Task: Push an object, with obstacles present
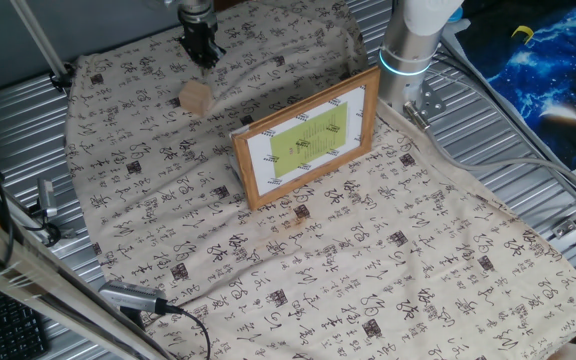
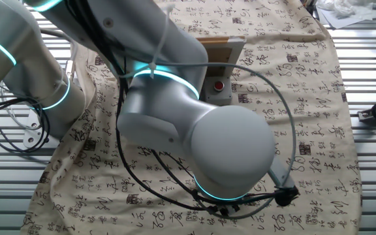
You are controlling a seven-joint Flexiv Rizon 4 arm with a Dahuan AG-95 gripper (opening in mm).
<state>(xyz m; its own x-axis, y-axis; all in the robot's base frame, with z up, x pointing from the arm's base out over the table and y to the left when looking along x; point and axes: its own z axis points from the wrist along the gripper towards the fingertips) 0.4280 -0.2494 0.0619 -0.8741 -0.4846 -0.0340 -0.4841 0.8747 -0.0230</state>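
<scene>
**Cube and frame on a printed cloth**

We see a ribbed metal table [image 1: 528, 170] draped with a beige cloth [image 1: 368, 280] printed all over with dark calligraphy and lying in soft wrinkles. Near the far edge of the cloth rests the small wooden cube [image 1: 197, 96], plain light tan with crisp edges. Just behind it hangs the dark gripper [image 1: 203, 52], its fingers close together; we cannot tell whether they are fully pressed shut, nor whether they touch the cube. To the right of the cube stands the picture frame [image 1: 308, 135], tilted back, with a brown wooden border, white mat and yellow-green centre. In the other fixed view the smooth grey arm [image 2: 194, 137] with glowing cyan rings fills most of the picture, hiding cube and gripper; the frame's brown back and a grey box with a red button peek out behind it
</scene>
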